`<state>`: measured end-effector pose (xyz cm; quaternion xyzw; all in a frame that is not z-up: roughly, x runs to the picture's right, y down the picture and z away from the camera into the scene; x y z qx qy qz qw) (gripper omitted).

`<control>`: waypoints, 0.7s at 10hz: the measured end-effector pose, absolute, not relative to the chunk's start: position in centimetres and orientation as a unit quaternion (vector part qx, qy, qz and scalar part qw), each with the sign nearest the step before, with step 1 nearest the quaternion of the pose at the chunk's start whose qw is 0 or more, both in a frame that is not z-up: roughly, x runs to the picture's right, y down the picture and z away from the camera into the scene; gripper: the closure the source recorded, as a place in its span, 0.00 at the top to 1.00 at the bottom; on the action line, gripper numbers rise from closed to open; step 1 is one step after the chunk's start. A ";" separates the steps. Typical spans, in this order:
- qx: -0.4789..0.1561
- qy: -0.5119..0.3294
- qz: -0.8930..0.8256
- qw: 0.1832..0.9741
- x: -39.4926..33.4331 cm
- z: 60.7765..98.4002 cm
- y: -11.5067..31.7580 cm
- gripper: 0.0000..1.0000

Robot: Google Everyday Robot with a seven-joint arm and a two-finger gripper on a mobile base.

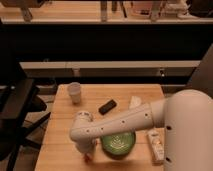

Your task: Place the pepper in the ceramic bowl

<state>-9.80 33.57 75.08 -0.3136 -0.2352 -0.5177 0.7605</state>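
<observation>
The green ceramic bowl (pixel 119 143) with a pale pattern inside sits on the wooden table (pixel 60 150) near its front edge. My white arm reaches in from the right, over the bowl. My gripper (pixel 86 151) points down at the table just left of the bowl. A small orange-red bit, the pepper (pixel 88 157), shows right under the gripper's tip, beside the bowl's left rim and outside it. Most of the pepper is hidden by the gripper.
A small white cup (pixel 74 92) stands at the back left of the table. A flat black object (pixel 107 106) lies mid-table and a white crumpled item (pixel 135 101) behind the arm. A pale packet (pixel 156 145) lies right of the bowl. A dark chair (pixel 17 107) stands left.
</observation>
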 end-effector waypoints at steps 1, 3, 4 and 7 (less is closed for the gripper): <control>-0.313 -0.236 -0.517 0.761 -9.8 74.9 33.4 0.03; -0.313 -0.237 -0.518 0.760 -10.0 74.7 33.3 0.03; -0.313 -0.237 -0.518 0.760 -9.9 74.7 33.3 0.03; -0.311 -0.231 -0.511 0.767 -8.7 73.5 31.4 0.03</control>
